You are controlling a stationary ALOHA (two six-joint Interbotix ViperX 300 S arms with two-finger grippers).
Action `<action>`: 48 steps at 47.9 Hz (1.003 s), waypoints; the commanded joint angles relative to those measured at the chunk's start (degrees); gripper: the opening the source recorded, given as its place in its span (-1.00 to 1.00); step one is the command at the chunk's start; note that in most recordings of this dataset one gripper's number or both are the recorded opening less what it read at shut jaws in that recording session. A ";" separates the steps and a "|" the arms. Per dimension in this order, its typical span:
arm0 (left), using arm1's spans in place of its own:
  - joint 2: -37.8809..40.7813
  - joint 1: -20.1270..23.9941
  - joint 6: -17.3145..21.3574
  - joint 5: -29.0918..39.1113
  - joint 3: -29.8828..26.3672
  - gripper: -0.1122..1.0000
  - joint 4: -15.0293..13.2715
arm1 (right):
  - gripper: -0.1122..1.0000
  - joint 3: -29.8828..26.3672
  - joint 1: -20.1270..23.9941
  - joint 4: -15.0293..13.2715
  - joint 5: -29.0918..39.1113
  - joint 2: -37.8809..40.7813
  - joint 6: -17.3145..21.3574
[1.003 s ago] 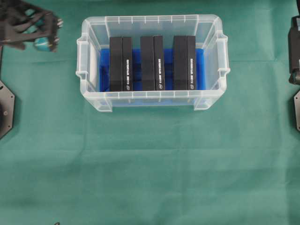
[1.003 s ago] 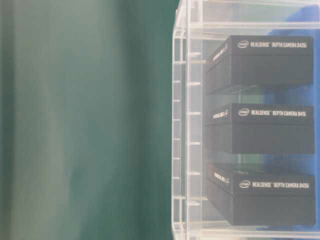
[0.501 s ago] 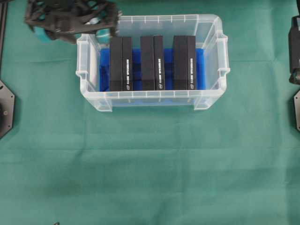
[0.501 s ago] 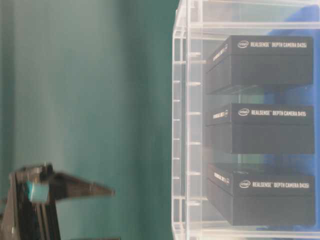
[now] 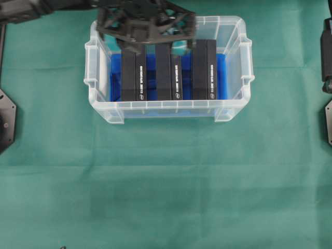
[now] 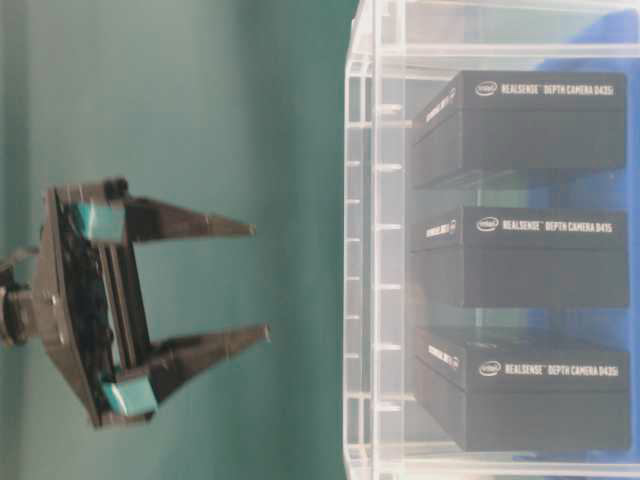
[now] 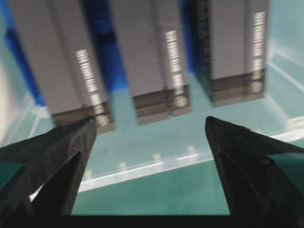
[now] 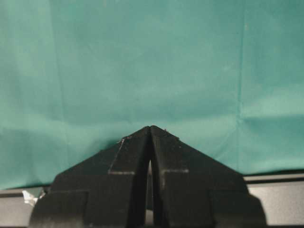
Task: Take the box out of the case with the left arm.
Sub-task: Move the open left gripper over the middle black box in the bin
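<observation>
The case (image 5: 166, 110) is a clear tub with a blue floor, at the back middle of the green cloth. Three black boxes stand in it side by side: left box (image 5: 134, 80), middle box (image 5: 168, 80), right box (image 5: 204, 70). My left gripper (image 5: 150, 39) hangs open above the case's back half, over the tops of the left and middle boxes, holding nothing. In the table-level view the left gripper (image 6: 258, 280) is well clear of the case wall (image 6: 365, 250). The left wrist view shows the left gripper (image 7: 149, 123) with the middle box (image 7: 142, 52) beyond its spread tips. My right gripper (image 8: 150, 128) is shut over bare cloth.
Green cloth covers the whole table. The right arm (image 5: 327, 52) rests at the far right edge, away from the case. Black arm base plates sit at the left edge (image 5: 4, 119) and the right edge (image 5: 328, 122).
My left gripper has swung right from the table's far left corner to above the case, staying open. The boxes, the case and the right arm have not moved.
</observation>
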 commanded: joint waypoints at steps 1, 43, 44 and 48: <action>0.26 -0.09 -0.53 0.35 -4.13 0.95 0.18 | -0.77 -1.49 -0.09 -0.09 0.09 -0.09 0.18; 3.96 -0.35 -1.85 2.55 -9.05 0.95 -0.18 | -0.77 -1.41 -0.09 -1.23 0.00 -0.09 0.09; 4.04 -0.26 -1.85 2.55 -9.05 0.95 -0.18 | -0.77 -1.49 -0.09 -1.23 0.00 -0.09 0.09; 4.04 -0.26 -1.85 2.37 -9.05 0.95 -0.26 | -0.77 -1.49 -0.09 -1.32 0.00 -0.09 0.09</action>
